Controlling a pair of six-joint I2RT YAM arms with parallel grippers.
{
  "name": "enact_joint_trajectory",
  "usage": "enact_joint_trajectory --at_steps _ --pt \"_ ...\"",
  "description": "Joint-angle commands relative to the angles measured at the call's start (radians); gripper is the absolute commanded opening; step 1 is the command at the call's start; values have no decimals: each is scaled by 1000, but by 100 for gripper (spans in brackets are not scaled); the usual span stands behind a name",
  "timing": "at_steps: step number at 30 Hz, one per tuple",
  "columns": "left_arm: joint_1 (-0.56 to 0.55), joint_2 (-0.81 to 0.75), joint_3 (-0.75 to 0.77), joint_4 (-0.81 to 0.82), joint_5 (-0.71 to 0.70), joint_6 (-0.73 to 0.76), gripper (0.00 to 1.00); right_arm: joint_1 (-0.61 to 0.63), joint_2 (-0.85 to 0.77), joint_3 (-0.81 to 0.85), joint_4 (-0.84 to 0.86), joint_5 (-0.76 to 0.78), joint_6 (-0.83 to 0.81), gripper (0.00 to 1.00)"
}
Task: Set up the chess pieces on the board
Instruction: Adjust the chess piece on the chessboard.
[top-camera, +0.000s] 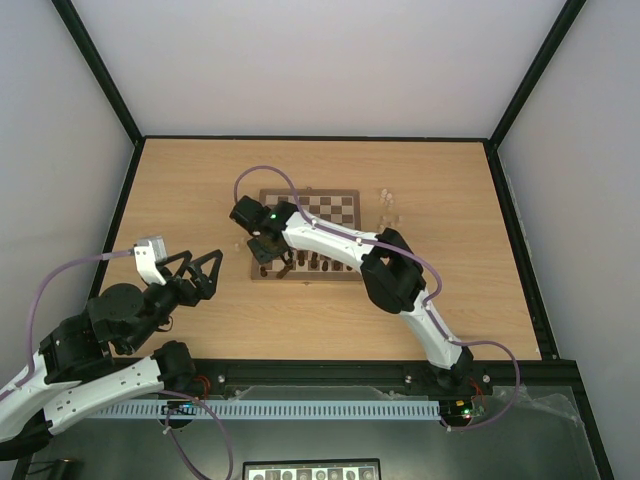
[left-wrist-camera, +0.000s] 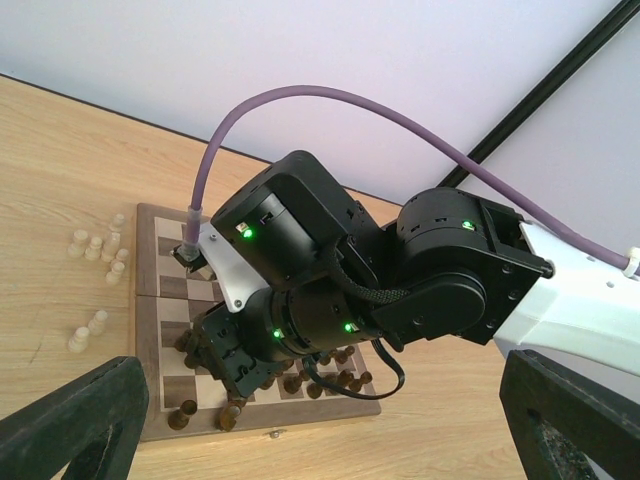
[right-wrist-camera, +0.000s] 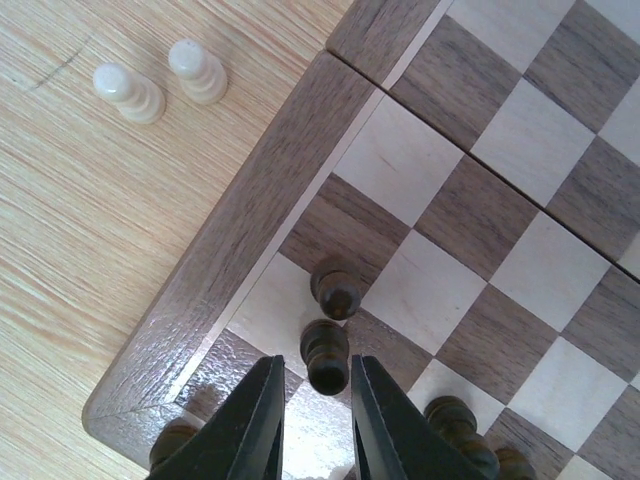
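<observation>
The board (top-camera: 345, 205) lies mid-table with its far squares bare. A row of dark chess pieces (top-camera: 318, 263) stands along its near edge. My right gripper (top-camera: 266, 262) is low over the board's near left corner. In the right wrist view its fingers (right-wrist-camera: 262, 420) stand narrowly on either side of a dark pawn (right-wrist-camera: 327, 355), and the gripper (right-wrist-camera: 316, 362) is only part open. A second dark pawn (right-wrist-camera: 337, 290) stands just beyond it. My left gripper (top-camera: 206, 258) hovers open over the table left of the board, holding nothing.
Two cream pawns (right-wrist-camera: 128, 92) lie on the table by the board's left border. More cream pieces (top-camera: 388, 205) sit off the board's right side. The right arm (left-wrist-camera: 440, 270) fills most of the left wrist view. Black frame rails edge the table.
</observation>
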Motion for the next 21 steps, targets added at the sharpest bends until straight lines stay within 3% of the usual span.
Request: enact_joint_trajectory --at_steps 1,16,21 --pt "-5 -12 -9 -4 -15 9 99 4 24 9 -49 43 7 20" --pt "-6 -12 -10 -3 -16 9 99 4 38 7 -36 11 0 20" --pt "-6 -13 -9 -3 -15 9 99 3 35 6 -36 16 2 11"
